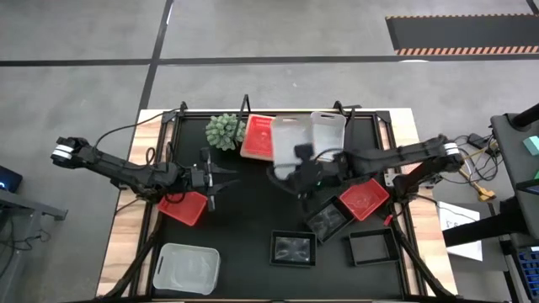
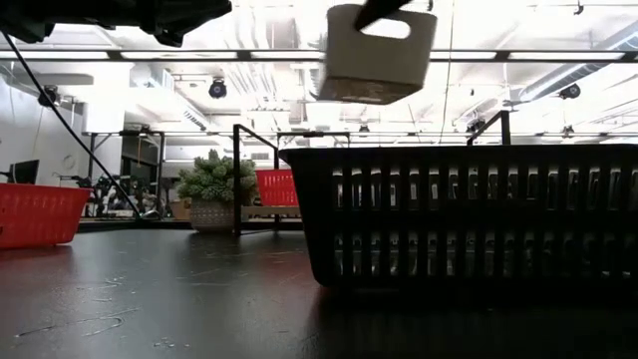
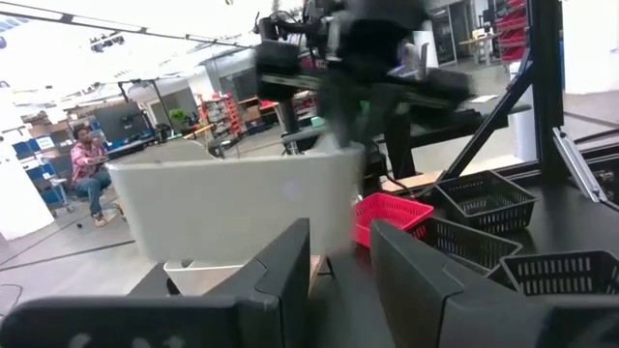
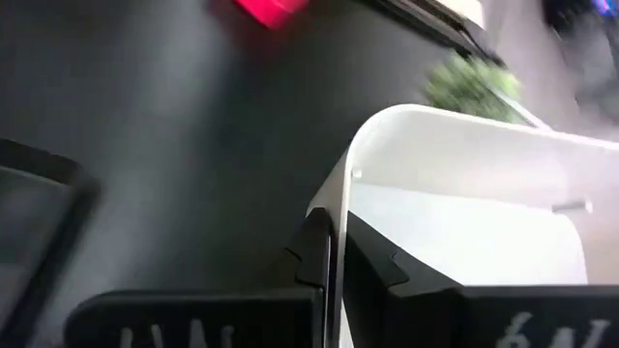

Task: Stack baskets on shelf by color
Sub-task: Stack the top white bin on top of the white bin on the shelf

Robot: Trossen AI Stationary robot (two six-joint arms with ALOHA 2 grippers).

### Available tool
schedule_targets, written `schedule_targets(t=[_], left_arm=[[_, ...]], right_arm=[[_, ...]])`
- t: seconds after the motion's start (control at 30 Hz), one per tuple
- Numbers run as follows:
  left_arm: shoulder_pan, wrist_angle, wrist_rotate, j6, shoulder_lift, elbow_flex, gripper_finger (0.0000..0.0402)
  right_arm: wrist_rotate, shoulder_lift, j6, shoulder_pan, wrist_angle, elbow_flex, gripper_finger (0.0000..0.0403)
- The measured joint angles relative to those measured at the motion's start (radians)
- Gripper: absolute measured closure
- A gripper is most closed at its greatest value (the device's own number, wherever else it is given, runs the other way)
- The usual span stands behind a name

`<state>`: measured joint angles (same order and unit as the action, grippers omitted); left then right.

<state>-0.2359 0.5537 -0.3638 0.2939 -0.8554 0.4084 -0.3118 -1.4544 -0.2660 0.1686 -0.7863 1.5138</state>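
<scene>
My right gripper (image 1: 296, 171) is shut on a translucent white basket (image 1: 289, 141) and holds it in the air over the shelf at the far edge; the low view shows this basket (image 2: 379, 52) high above the table. My left gripper (image 1: 221, 178) is open and empty. It points toward the table's right side, just beside a red basket (image 1: 185, 207) that lies on the mat. A red basket (image 1: 258, 137) and a white basket (image 1: 327, 130) sit at the far edge. The wooden shelf (image 2: 264, 212) shows only as a thin edge under that red basket. My right gripper pinches the white basket's near end wall at its rim (image 4: 340, 193), one finger inside the basket and one outside. The fingers come from above, slanting in from the table's right. The basket is lifted clear and hangs slightly tilted below them.
A green plant (image 1: 223, 130) stands at the far edge, left of the red basket. Three black baskets (image 1: 327, 222) (image 1: 293, 249) (image 1: 373, 247) and a red one (image 1: 364, 198) lie near right. Another white basket (image 1: 187, 268) sits at the near left corner.
</scene>
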Motion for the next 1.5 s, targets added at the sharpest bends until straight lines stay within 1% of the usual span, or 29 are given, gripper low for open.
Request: schedule_targets(t=[0.2,0.43,0.6,0.8,0.93,1.03,1.33,1.5], left_arm=[[0.0,0.0,0.0,0.0,-0.002,0.0,0.0307],[0.0,-0.001,0.0,0.0,-0.002,0.0,0.0307],[0.0,-0.002,0.0,0.0,-0.002,0.0,0.0307],[0.0,-0.002,0.0,0.0,-0.007,0.0,0.0307],[0.0,-0.002,0.0,0.0,-0.008,0.0,0.0307],[0.0,-0.003,0.0,0.0,-0.008,0.0,0.0307],[0.0,-0.002,0.0,-0.001,-0.008,0.0,0.0307],[0.0,-0.002,0.0,-0.003,-0.008,0.0,0.0307]], right_arm=[[-0.006,0.094,0.112,-0.087,-0.091,-0.045,0.0394],[-0.005,0.188,0.176,-0.173,-0.096,-0.166,0.0394],[-0.004,0.221,0.215,-0.22,-0.075,-0.246,0.0394],[-0.004,0.224,0.184,-0.26,-0.045,-0.305,0.0394],[-0.003,0.223,0.114,-0.276,-0.04,-0.318,0.0394],[0.001,0.223,0.095,-0.293,-0.036,-0.32,0.0394],[0.125,0.223,0.031,-0.358,-0.015,-0.343,0.0394],[0.2,0.223,0.022,-0.407,-0.015,-0.346,0.0394]])
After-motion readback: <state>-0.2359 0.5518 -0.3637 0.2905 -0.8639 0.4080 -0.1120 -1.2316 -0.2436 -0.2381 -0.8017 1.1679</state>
